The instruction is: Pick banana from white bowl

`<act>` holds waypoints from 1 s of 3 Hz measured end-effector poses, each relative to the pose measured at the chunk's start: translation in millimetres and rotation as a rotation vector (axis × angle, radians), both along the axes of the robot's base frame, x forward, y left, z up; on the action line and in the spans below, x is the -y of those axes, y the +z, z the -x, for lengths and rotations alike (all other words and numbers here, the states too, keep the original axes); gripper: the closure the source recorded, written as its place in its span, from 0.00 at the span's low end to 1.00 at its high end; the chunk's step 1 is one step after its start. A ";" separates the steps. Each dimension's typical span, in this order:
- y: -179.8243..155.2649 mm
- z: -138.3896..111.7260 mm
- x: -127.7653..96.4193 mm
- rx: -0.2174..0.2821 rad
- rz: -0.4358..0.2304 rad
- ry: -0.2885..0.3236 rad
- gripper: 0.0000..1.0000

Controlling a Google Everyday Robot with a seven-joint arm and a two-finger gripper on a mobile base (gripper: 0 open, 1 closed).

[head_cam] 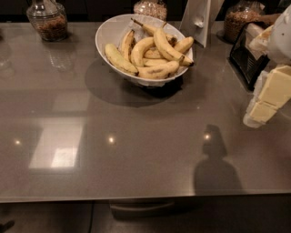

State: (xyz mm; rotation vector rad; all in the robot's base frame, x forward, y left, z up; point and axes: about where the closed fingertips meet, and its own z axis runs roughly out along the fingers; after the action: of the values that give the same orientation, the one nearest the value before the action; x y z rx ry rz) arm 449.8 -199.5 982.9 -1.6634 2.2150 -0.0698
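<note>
The white bowl point(107, 34) stands at the back middle of the grey counter and holds several yellow bananas. The banana point(167, 47), long, thick and arched with a dark tip, lies on top of the pile toward the bowl's right side. My gripper point(267, 98), with cream-coloured parts, hangs at the right edge of the view, above the counter. It is well to the right of the bowl, a little nearer the front, and apart from it. Nothing shows in it.
Glass jars stand at the back left point(47, 20), back middle point(150, 7) and back right point(238, 20). A white upright stand point(195, 18) rises just behind the bowl's right side. A black holder point(248, 57) sits at the right. The counter's front edge point(136, 196) runs along the bottom.
</note>
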 end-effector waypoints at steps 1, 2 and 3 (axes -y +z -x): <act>18.0 -29.6 -35.9 0.057 -0.125 -0.010 0.00; 37.4 -58.3 -57.7 0.101 -0.291 -0.038 0.00; 52.5 -86.4 -82.2 0.113 -0.473 -0.066 0.00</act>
State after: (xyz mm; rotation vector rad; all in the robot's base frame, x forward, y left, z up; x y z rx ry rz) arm 536.1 -117.2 1035.4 -1.2941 2.0030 0.3121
